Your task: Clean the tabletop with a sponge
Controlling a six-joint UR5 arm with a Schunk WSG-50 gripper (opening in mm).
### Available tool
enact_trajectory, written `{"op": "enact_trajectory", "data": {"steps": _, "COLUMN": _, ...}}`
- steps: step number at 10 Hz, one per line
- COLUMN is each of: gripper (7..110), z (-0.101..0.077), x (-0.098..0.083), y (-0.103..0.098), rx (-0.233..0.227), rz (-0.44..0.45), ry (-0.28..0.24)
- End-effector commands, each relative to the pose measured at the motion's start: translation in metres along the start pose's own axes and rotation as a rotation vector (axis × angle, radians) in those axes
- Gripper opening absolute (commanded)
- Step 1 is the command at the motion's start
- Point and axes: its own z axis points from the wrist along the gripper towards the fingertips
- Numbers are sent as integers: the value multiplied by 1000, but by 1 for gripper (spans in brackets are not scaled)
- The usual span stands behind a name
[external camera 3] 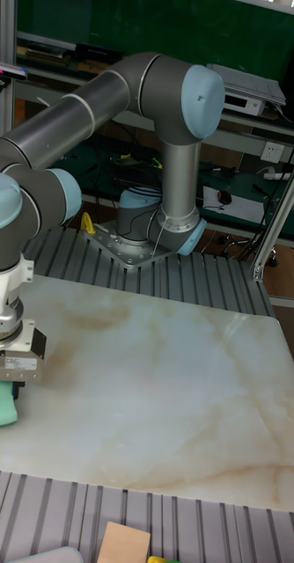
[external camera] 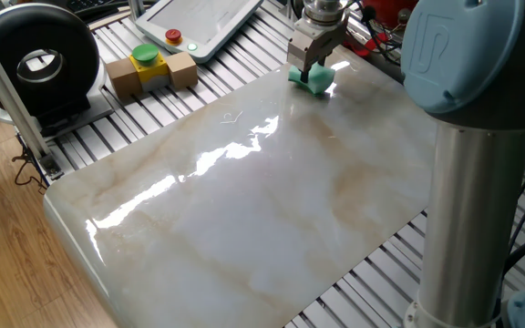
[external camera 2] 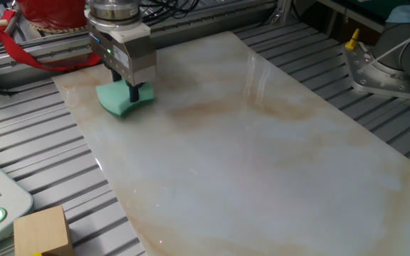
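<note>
So the gripper is pointing straight down and pinching the sponge, with the dark fingers squeezing the teal foam between them. The sponge is held just above the tabletop, way off in one corner of the marble slab, right by the edge next to the ribbed aluminium frame. In the tall fixed view it's peeking out under the gripper at the far left edge of the slab, the sponge bulging out below the body.

Nothing is lying on the marble, which is just throwing back a lot of glare. As for containers, I can't make out any for sure. A red thing is sitting behind the arm off the slab, but I can't tell what it is. The yellow-and-green button with wooden blocks is parked on the frame, well apart from the sponge.
</note>
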Motion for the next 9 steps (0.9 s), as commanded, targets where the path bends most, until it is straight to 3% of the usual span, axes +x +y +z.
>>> {"op": "enact_trajectory", "data": {"steps": 1, "gripper": 7, "z": -6, "x": 1, "y": 11, "rx": -17, "rz": -5, "ry": 10}}
{"op": "enact_trajectory", "data": {"steps": 5, "gripper": 7, "z": 0, "x": 7, "y": 17, "rx": -31, "rz": 14, "ry": 43}}
{"op": "enact_trajectory", "data": {"steps": 6, "gripper": 7, "z": 1, "x": 4, "y": 21, "rx": -48, "rz": 26, "ry": 38}}
{"op": "enact_trajectory", "data": {"steps": 9, "gripper": 7, "z": 6, "x": -7, "y": 18, "rx": -33, "rz": 13, "ry": 15}}
